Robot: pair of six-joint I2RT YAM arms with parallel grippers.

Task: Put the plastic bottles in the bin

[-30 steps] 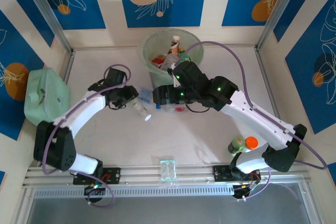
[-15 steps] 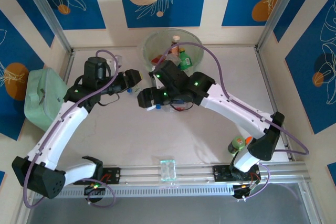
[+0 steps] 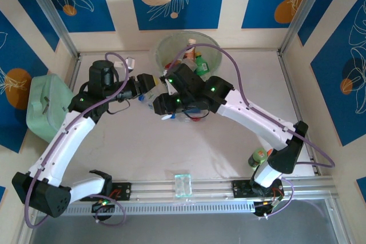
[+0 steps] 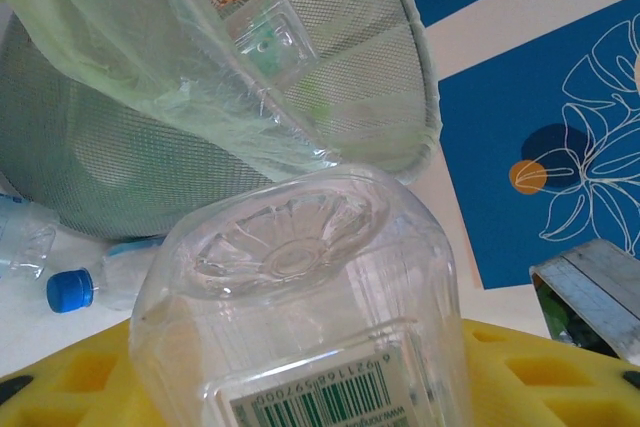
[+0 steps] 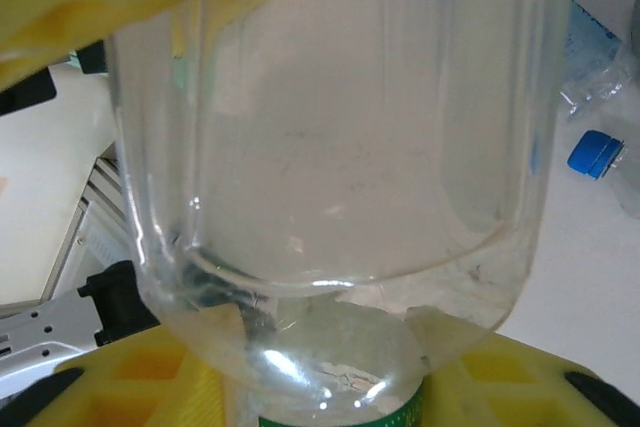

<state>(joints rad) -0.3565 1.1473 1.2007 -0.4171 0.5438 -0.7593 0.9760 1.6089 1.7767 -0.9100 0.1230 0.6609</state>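
Clear bottle clamped in the left tool; right tool is closing on the same bottle.

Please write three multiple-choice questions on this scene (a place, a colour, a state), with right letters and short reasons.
1. Where is the mint green box? A) table's left edge B) inside the bin C) by the right arm's base
2. Cap colour of the loose bottle beside the bin? A) red B) blue C) yellow
3. The left gripper is: A) open, empty B) shut on a clear bottle C) gripping the bin's rim
1 A: left of the left arm. 2 B: plainly blue. 3 B: bottle between its yellow fingers.
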